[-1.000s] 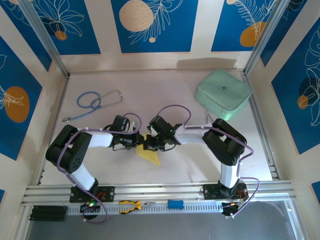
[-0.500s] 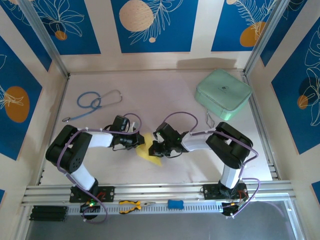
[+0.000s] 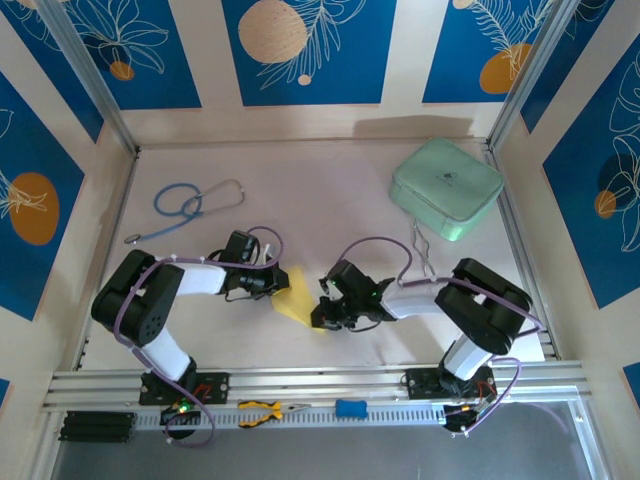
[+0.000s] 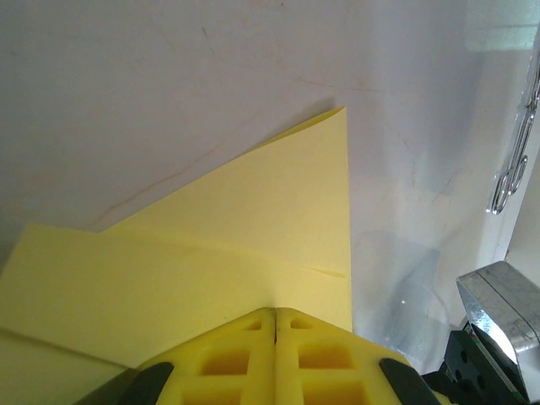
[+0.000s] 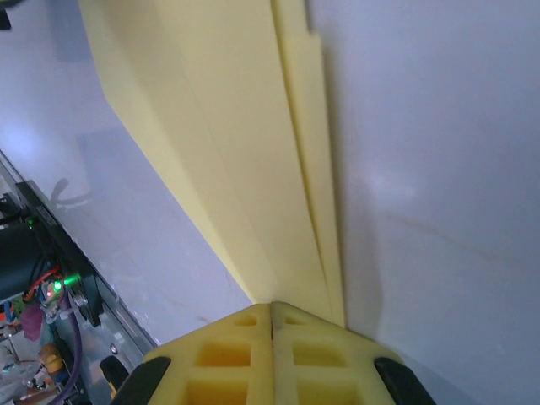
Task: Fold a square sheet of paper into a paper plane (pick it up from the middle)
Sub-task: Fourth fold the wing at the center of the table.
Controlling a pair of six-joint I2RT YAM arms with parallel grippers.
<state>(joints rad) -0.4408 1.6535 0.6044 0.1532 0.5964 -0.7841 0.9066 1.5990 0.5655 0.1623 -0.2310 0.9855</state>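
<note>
Although folded into several layers, the square sheet of paper [image 3: 298, 303] looked light, limp and easily creased as it lay on the table [image 3: 330, 210] between the two arms, near the front rail [image 3: 320, 378]. The left hand [image 3: 278, 283] and right hand [image 3: 322, 312] each had fingers pressed together at opposite ends of the paper; whether either pinched it could not be told. A hold along a stiffened fold seemed safest. Open table lay behind, with the mint-green case [image 3: 446, 187] and stethoscope [image 3: 190, 205] well apart
</note>
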